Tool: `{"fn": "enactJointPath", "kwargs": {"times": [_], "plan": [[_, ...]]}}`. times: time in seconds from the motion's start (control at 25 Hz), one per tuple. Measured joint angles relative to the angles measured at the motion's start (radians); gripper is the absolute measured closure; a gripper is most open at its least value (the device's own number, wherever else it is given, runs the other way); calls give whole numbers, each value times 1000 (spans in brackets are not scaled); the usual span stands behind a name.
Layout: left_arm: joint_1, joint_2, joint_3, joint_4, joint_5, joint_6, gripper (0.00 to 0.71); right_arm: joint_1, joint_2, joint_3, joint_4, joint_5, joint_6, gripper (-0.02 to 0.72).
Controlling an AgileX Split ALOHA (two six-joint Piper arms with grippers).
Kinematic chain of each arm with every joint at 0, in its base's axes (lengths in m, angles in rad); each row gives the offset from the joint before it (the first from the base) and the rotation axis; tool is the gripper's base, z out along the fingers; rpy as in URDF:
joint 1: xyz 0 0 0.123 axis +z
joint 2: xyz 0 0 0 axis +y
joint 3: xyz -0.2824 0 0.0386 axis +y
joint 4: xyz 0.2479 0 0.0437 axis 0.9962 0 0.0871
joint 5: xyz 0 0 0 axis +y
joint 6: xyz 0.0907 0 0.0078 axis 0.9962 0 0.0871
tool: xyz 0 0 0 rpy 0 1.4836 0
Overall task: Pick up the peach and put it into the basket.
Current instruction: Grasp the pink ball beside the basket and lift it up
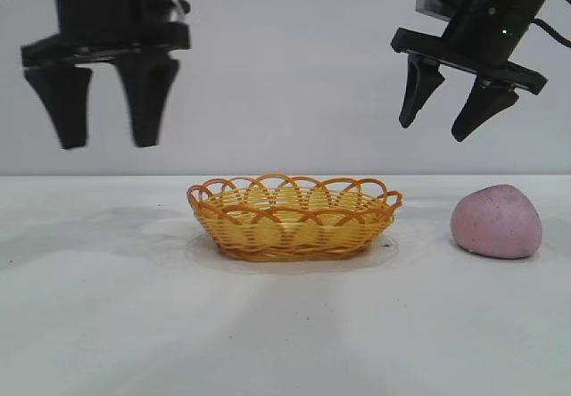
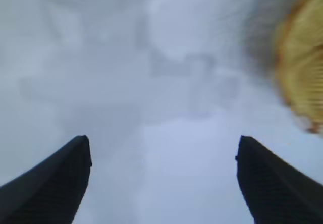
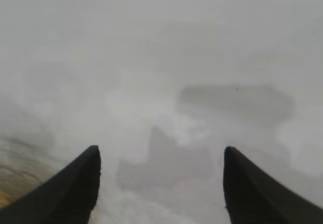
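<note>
No legible text, label, brand, number or sign anywhere.

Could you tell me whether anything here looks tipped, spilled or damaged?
Nothing stands out. The basket sits upright and empty; the peach rests intact on the table beside it, and both open grippers hang above, left, right.

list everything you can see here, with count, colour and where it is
basket: one, yellow weave with an orange looped rim, on the table at the middle, nothing visible in it
peach: one, dull pink-mauve, on the table to the right of the basket, apart from it
table: one, white, under everything
wall: one, pale grey, behind the table
left gripper: one, black, open and empty, high above the table to the left of the basket, pointing down
right gripper: one, black, open and empty, high up between basket and peach, tilted
</note>
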Motion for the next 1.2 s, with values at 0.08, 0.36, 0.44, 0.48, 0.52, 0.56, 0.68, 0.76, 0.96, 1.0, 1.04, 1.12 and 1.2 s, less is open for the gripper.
{"fn": "enactJointPath", "kwargs": {"times": [0.08, 0.36, 0.44, 0.48, 0.52, 0.56, 0.68, 0.76, 0.96, 1.0, 1.04, 1.12, 1.2], "plan": [[24, 0, 0, 27, 2, -4, 139, 0, 0, 0, 0, 0, 0, 257], [183, 0, 0, 29, 28, -4, 139, 0, 0, 0, 0, 0, 0, 257], [227, -1, 0, 29, 29, -4, 139, 0, 0, 0, 0, 2, 0, 257], [246, -3, 0, 29, 29, -4, 139, 0, 0, 0, 0, 2, 0, 257], [262, -9, 4, 29, 29, -4, 139, 0, 0, 0, 0, 2, 0, 257], [271, -21, 12, 29, 29, -4, 139, 0, 0, 0, 0, 2, 0, 257], [287, -76, 46, 29, 29, -4, 139, 0, 0, 0, 0, 2, 0, 257], [287, -133, 93, 29, 29, -4, 139, 0, 0, 0, 0, 2, 0, 257], [287, -342, 289, 29, 26, -13, 139, 0, 0, 0, -4, 2, 0, 257], [287, -395, 343, 27, 16, -16, 139, 0, 0, 0, -5, 2, 0, 257], [287, -442, 399, 21, 2, -19, 139, 0, 0, 0, -9, 2, 0, 257], [287, -558, 501, 1, -30, -20, 139, 0, 0, 0, -12, 2, 0, 257], [287, -668, 598, -27, -61, -21, 139, 0, 0, 0, -15, 2, 0, 257]]}}
